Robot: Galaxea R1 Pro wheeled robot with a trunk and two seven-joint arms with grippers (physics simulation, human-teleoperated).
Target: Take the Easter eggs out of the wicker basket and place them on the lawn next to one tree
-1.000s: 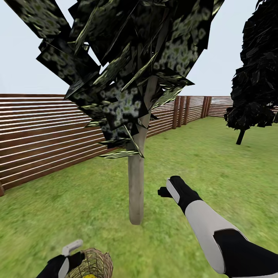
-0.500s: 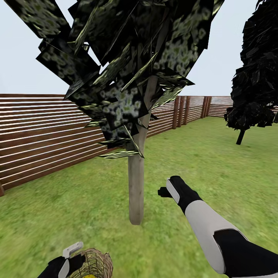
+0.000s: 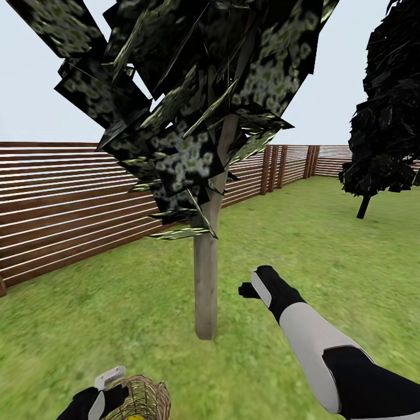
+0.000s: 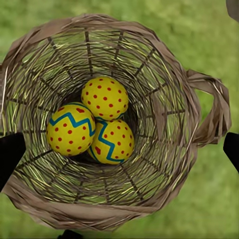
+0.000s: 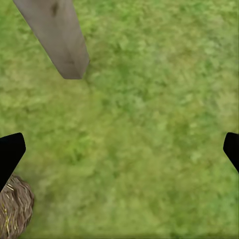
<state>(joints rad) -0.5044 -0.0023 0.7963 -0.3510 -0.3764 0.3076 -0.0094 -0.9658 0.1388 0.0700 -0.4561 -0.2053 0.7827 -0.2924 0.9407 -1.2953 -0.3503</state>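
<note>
The wicker basket point(image 4: 199, 119) stands on the lawn point(image 3: 326, 256), and at the head view's bottom edge the basket point(image 3: 143, 399) sits a short way in front of the tree. Three Easter eggs lie at its bottom: a red-dotted one point(image 4: 104, 98) and two with blue zigzags point(image 4: 70, 129) point(image 4: 113, 142). My left gripper point(image 4: 121, 152) hovers open right over the basket's mouth, touching no egg. The tree point(image 3: 204, 291) has a pale trunk and speckled foliage. My right gripper point(image 5: 121, 149) is open and empty above grass, just right of the trunk base point(image 5: 67, 50).
A brown slat fence point(image 3: 70, 198) runs along the left and back of the garden. An all-black tree point(image 3: 385, 116) stands at the far right. Open grass lies around the trunk and to the right of my right arm point(image 3: 315, 344).
My left gripper has dipped very slightly over the basket. The right arm, the basket and the view have not moved.
</note>
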